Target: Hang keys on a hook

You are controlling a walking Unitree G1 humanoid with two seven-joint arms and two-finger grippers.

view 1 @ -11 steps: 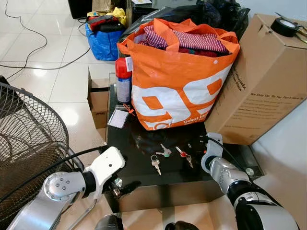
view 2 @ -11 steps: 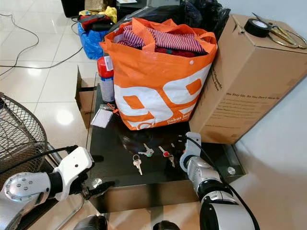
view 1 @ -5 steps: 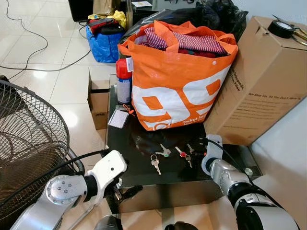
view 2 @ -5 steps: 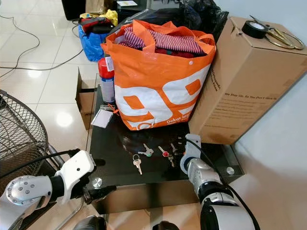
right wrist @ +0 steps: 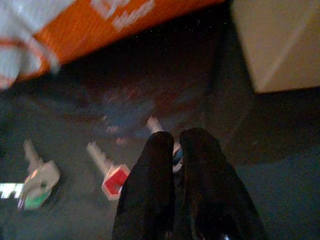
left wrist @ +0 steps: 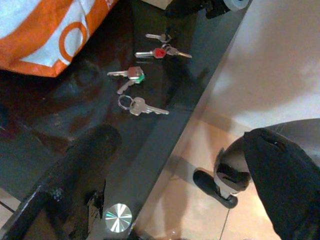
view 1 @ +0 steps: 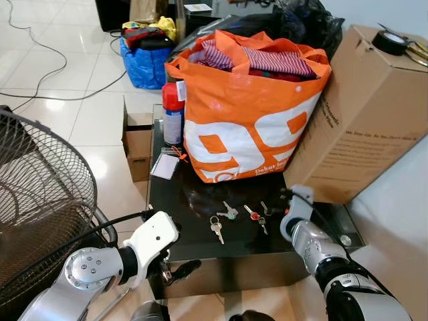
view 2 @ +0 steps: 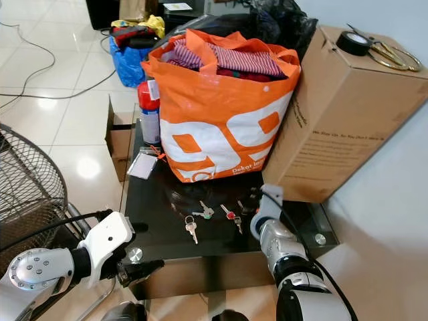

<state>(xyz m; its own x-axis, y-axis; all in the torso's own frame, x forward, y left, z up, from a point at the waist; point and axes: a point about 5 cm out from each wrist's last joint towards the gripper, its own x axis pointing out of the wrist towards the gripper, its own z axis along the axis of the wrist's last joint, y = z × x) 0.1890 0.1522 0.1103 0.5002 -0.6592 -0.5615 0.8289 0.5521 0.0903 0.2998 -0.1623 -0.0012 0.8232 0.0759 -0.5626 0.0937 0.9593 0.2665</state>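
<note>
Right tool (right wrist: 175, 145) over small key beside red-capped key (right wrist: 111, 175) (fingers nearly together), black table (view 1: 194, 237)

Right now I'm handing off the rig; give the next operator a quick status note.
Right gripper: down on the black glass table, fingers nearly closed over a small key beside the red-capped key; a grip isn't confirmed.
Left gripper: idle, above the table's front edge.
Keys: the green-capped key, the plain silver key on a ring and the red-capped key lie loose on the table in front of the orange bag.
Done: right arm has reached the keys.
Left: secure a key, lift it, find a hook and hang it.
</note>
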